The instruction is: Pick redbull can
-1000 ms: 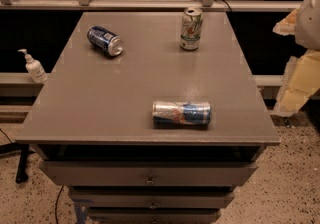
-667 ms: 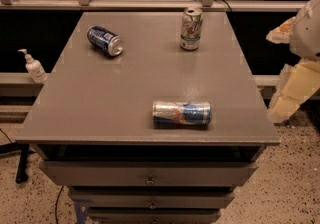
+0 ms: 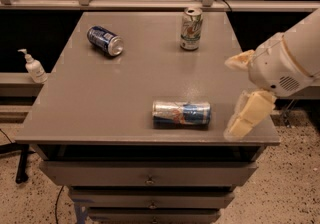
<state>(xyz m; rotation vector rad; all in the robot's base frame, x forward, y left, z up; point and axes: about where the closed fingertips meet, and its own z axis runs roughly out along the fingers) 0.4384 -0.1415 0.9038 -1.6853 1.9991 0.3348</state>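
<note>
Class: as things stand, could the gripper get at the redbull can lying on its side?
Probably yes. The gripper hovers just right of the redbull can, jaws open, with only bare table between them.

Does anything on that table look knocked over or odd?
Two cans lie on their sides: the redbull can near the front edge and the dark blue can back left. The white and green can stands upright. The gripper is at the right edge, open.
</note>
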